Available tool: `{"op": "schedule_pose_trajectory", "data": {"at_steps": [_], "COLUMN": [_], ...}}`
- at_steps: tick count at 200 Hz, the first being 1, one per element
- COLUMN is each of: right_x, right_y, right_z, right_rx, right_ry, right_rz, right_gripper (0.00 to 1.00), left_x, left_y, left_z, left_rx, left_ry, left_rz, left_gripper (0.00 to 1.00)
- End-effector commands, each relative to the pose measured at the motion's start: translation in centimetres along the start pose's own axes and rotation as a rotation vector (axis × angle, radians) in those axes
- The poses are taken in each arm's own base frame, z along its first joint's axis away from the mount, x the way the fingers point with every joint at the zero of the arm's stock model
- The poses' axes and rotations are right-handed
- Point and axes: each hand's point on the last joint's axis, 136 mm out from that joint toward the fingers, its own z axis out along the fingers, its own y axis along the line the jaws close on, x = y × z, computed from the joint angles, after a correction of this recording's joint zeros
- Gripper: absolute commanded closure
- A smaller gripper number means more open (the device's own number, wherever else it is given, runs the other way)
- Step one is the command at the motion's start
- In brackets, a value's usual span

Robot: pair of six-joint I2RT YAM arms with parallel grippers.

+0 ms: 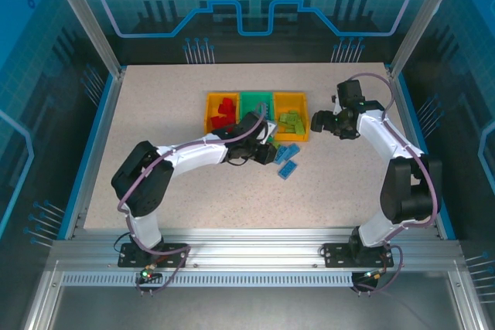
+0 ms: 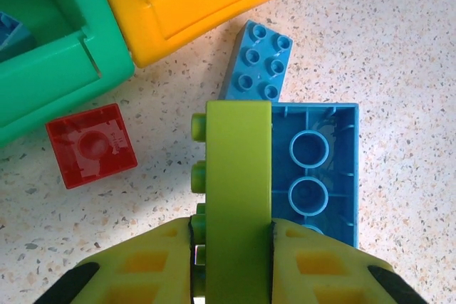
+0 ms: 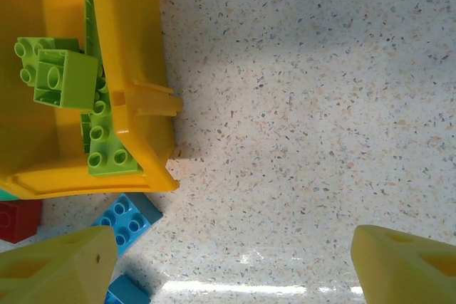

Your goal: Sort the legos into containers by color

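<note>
**Top external view:** bright, even, diffuse light on the speckled surface (image 1: 155, 152). Soft short shadows lie under the arms (image 1: 193, 152). The side panels (image 1: 31, 113) are dimmer and blue-tinted.

**Left wrist view:** well lit. The green brick (image 2: 239, 176) in the left gripper (image 2: 231, 236) is crisp.

**Right wrist view:** a white glare streak runs low on the surface. A soft shadow lies along the yellow bin (image 3: 135, 105) wall. The right gripper (image 3: 235, 268) is slightly blurred at the lower corners.

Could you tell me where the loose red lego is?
In the left wrist view, the red lego sits left of the held green lego, by the green bin.
</note>
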Motion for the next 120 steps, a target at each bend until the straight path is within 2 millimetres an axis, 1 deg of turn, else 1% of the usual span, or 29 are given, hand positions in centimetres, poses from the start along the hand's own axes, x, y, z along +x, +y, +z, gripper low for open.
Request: {"op": "schedule_pose_trajectory", "data": {"at_steps": [1, 12, 35, 56, 88, 120], "right_x": [0.7, 1.1, 2.0, 2.5, 3.1, 3.3], "right_y": [-0.2, -0.1, 0.6, 1.0, 1.0, 1.1], "right_z": [0.5, 0.8, 1.3, 1.5, 1.8, 2.1], "right_rx": [-0.02, -0.025, -0.035, -0.037, -0.036, -0.037], "right_ry": [0.015, 0.028, 0.045, 0.05, 0.057, 0.069], "right_rz": [0.007, 0.006, -0.002, -0.006, 0.0, -0.001], "right_gripper": [0.13, 0.14, 0.14, 0.14, 0.14, 0.14], "left_x": [-4.2, -5.4, -7.7, -9.9, -12.3, -13.8], "left_y": [-1.7, -1.8, -1.8, -1.3, 1.3, 2.8], "left_z": [-1.3, -1.2, -0.3, 0.4, 2.6, 4.1], "left_rx": [0.023, 0.028, 0.041, 0.027, -0.021, -0.049], "left_ry": [-0.109, -0.138, -0.175, -0.207, -0.203, -0.198], "left_rz": [0.023, 0.024, 0.007, -0.014, -0.075, -0.082], "left_gripper": [0.82, 0.83, 0.83, 0.82, 0.82, 0.82]}}
